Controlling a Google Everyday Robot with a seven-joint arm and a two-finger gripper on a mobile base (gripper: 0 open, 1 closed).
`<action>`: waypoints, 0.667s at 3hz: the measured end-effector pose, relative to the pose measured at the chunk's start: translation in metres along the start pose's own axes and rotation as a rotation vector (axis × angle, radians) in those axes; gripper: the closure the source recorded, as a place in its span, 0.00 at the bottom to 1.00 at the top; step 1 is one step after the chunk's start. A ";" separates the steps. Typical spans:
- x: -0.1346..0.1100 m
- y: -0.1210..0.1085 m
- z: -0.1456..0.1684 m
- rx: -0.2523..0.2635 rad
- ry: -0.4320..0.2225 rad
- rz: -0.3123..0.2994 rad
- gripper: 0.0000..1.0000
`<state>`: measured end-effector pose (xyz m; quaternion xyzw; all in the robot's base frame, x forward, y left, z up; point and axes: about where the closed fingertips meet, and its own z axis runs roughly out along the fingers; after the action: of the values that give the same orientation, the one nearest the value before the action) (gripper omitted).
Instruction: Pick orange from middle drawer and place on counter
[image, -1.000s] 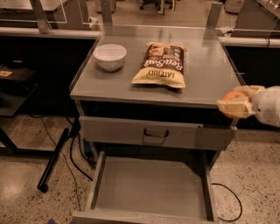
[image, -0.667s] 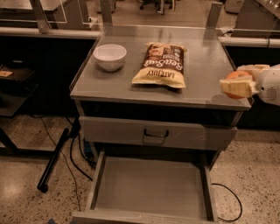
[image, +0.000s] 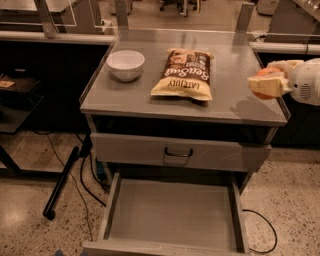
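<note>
Moved up since prev frame: gripper (image: 268, 84), jaws clamped round orange (image: 265, 73), above counter (image: 150, 105) R edge; middle drawer (image: 170, 215) open below.

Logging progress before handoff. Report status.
Gripper above right edge of counter, fingers shut on orange. Middle drawer open, bare. Chip bag and bowl well clear.

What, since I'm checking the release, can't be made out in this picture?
Camera view:
- The orange: mostly covered by the end effector gripping it at the right edge of the counter; only its top and bottom show.
- The arm: cut off by the right frame edge.
- The middle drawer: front cut off by the bottom edge.
- The orange's height over the counter: one view cannot settle it.
</note>
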<state>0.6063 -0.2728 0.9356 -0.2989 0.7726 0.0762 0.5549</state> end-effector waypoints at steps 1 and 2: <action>-0.014 -0.020 0.022 0.013 -0.037 0.048 1.00; -0.027 -0.034 0.044 0.012 -0.077 0.089 1.00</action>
<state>0.6662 -0.2703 0.9508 -0.2579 0.7635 0.1076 0.5822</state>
